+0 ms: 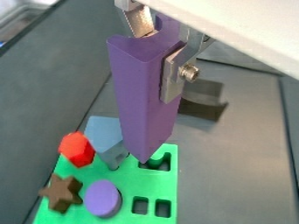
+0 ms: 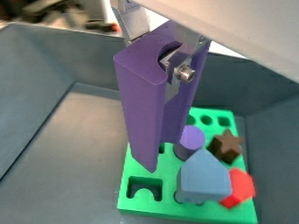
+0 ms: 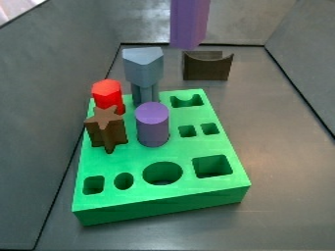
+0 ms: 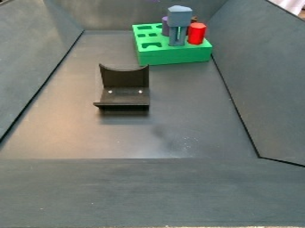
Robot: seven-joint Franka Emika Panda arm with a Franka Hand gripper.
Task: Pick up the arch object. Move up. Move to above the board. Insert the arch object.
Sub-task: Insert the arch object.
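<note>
Your gripper [image 1: 159,52] hangs above the board [image 1: 173,186], its silver fingers [image 1: 174,68] clamped on the upper part of the arch object [image 1: 145,92]. You see the same grip in both wrist views, with the arch object [image 2: 152,101] hanging upright from the gripper [image 2: 163,54].

The lower end of the arch object sits over the board [image 2: 143,166], near an arch-shaped hole at the board's edge; you cannot tell whether it touches the surface.

In a side view, only the lower part of the arch object [image 3: 189,22] shows, above the far end of the board [image 3: 222,183].

Standing in the board are a grey-blue peg [image 3: 144,67], a red peg [image 3: 108,94], a brown star peg [image 3: 106,126] and a short purple cylinder [image 3: 152,124].

Off the board, the dark fixture [image 4: 121,88] stands on the grey floor [image 4: 143,134], well apart from the board [image 4: 167,52].
</note>
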